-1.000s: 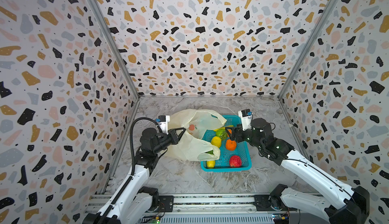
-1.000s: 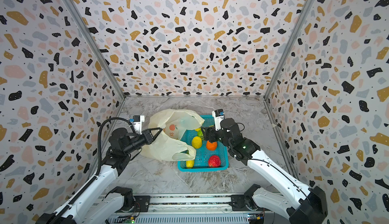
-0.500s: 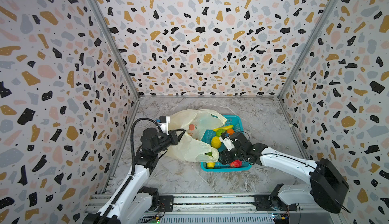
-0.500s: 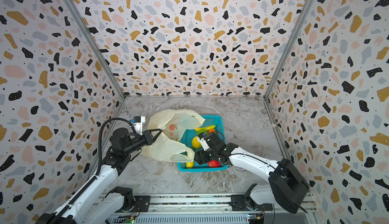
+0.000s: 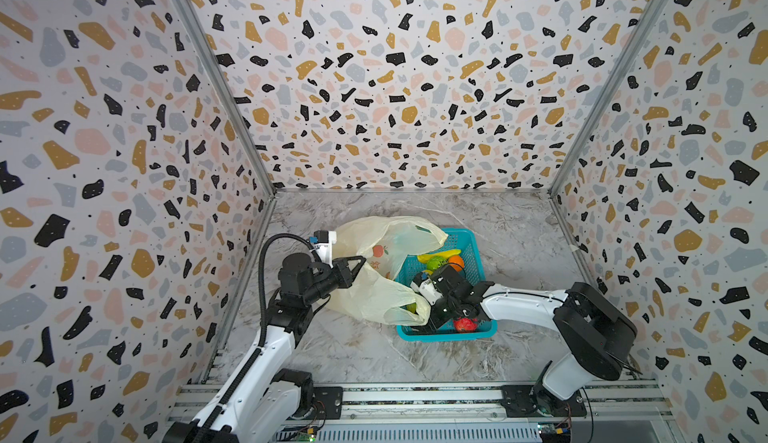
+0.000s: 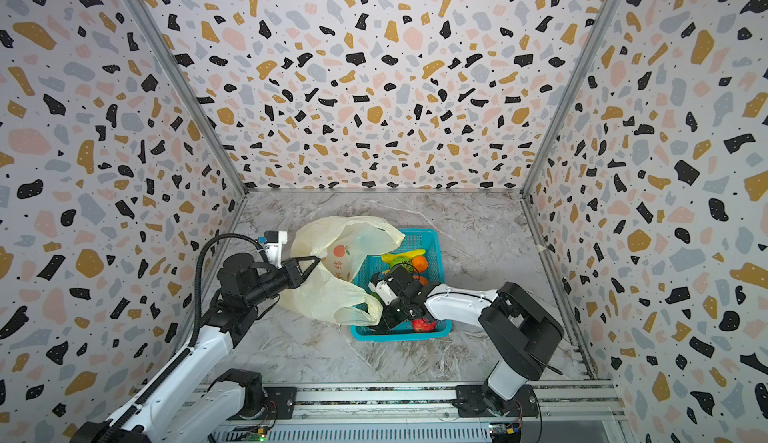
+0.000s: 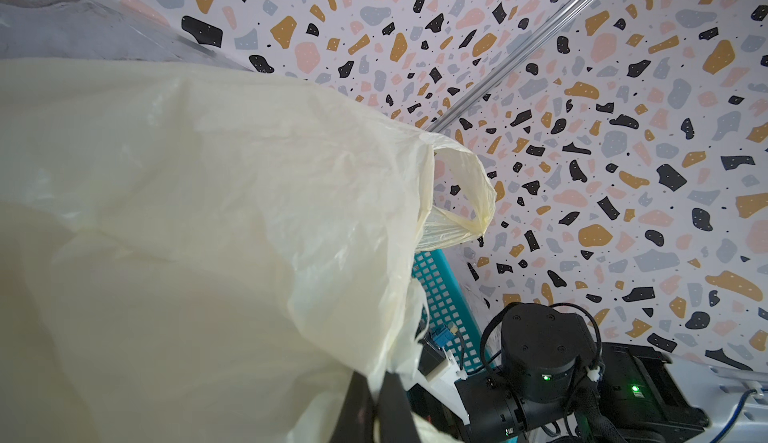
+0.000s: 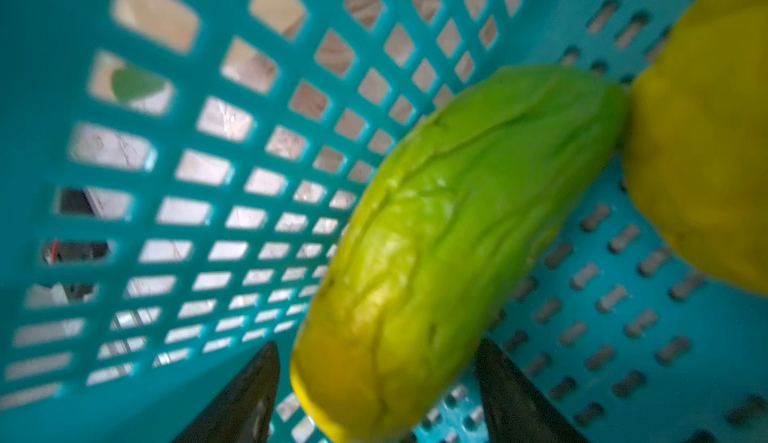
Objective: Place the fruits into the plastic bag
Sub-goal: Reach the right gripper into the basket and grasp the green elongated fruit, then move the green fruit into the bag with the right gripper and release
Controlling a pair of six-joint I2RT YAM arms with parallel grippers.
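Observation:
The pale-yellow plastic bag (image 5: 374,295) (image 6: 328,295) (image 7: 187,233) lies beside the teal basket's left side, its mouth toward the basket. My left gripper (image 5: 358,263) (image 7: 376,399) is shut on the bag's edge. Fruits lie in the basket: a yellow banana (image 5: 438,254), a green one (image 5: 435,262), an orange (image 5: 456,261) and a red ball (image 5: 465,324). My right gripper (image 5: 434,319) (image 8: 378,343) is low in the basket's near-left corner, open, its fingers on either side of a green-yellow fruit (image 8: 449,220). A yellow fruit (image 8: 706,170) touches its far end.
The teal perforated basket (image 5: 446,333) (image 6: 399,335) stands at mid-table, with the bag draped over its left rim. Patterned walls close in left, back and right. Marble tabletop shows in front and to the right of the basket.
My right arm has swung from above the basket's far side down into its near-left corner, jaws now around the green-yellow fruit. The left gripper has held the bag still.

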